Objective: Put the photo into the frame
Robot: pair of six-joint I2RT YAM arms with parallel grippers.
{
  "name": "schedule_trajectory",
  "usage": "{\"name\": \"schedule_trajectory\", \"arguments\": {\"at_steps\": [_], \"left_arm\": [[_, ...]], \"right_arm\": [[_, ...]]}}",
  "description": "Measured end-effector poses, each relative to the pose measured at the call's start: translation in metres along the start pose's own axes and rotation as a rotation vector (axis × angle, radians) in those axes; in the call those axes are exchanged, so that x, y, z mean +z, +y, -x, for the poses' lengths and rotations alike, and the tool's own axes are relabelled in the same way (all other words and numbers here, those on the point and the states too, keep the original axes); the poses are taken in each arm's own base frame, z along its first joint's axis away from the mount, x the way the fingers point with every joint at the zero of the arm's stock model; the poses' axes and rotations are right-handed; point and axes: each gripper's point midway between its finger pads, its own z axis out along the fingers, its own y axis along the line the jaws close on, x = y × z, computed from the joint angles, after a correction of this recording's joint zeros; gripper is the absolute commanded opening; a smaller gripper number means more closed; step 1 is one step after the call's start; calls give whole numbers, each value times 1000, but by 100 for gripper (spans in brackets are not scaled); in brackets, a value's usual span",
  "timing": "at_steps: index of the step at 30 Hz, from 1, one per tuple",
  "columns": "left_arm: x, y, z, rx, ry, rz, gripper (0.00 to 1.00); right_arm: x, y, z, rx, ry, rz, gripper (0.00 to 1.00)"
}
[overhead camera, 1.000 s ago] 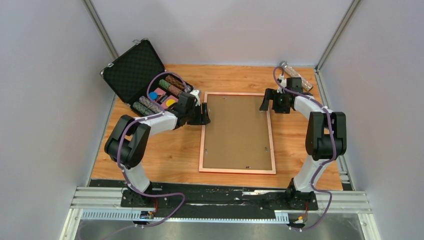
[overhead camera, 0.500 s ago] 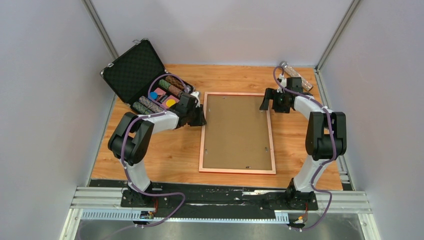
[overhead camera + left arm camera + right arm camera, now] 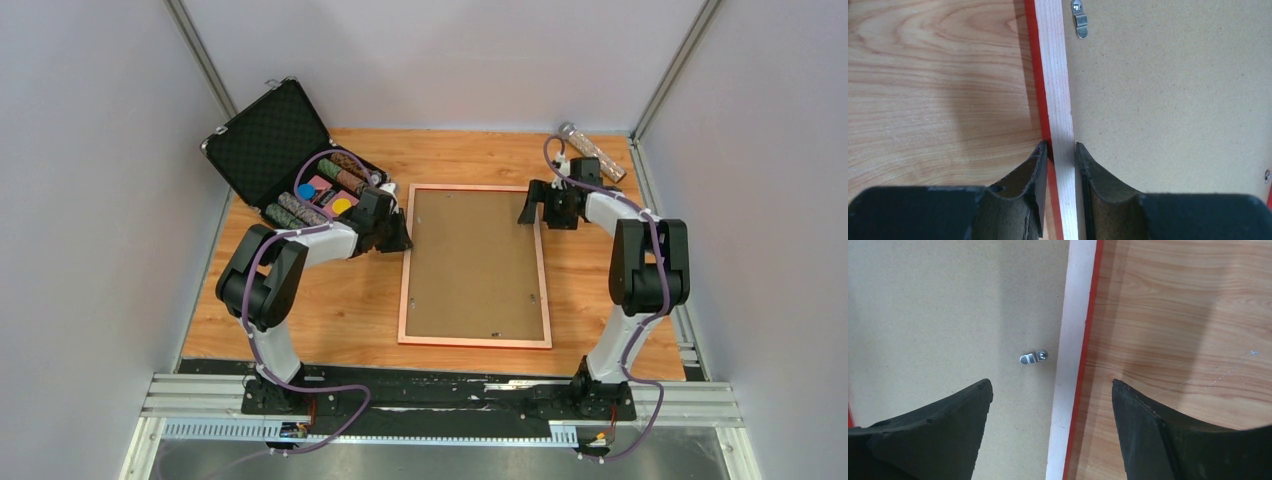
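Note:
The frame [image 3: 475, 342] lies flat in the middle of the table with its pale back rail up and a brown backing board [image 3: 475, 265] inside it. My left gripper [image 3: 405, 238] is at the upper part of the frame's left rail. In the left wrist view the rail [image 3: 1055, 75] runs between the jaws, and my left gripper [image 3: 1062, 147] is shut on it, one finger on each side. My right gripper [image 3: 528, 212] hovers over the right rail [image 3: 1073, 330]. It [image 3: 1052, 384] stands open, straddling the rail without touching. The photo is out of view.
An open black foam-lined case [image 3: 270, 140] holding rows of chips [image 3: 320, 195] stands at the back left, close behind my left arm. A clear tube [image 3: 592, 152] lies at the back right corner. Small metal clips [image 3: 1033, 357] sit on the backing board. Grey walls enclose the table.
My left gripper has closed from open onto the frame's left rail. My right gripper has stayed open over the right rail, barely shifting.

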Motion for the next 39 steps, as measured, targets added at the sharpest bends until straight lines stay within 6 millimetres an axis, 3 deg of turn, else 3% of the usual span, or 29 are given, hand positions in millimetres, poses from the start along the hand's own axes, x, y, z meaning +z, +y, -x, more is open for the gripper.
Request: {"name": "schedule_trajectory", "arguments": {"at_steps": [6, 14, 18, 39], "left_arm": [[0, 0, 0, -13, -2, 3, 10], [0, 0, 0, -23, -3, 6, 6], [0, 0, 0, -23, -5, 6, 6], [0, 1, 0, -25, -11, 8, 6]], "right_arm": [[10, -7, -8, 9, 30, -21, 86], [23, 7, -1, -47, 23, -44, 86], [29, 5, 7, -55, 14, -70, 85], [28, -15, 10, -98, 3, -144, 77]]}}
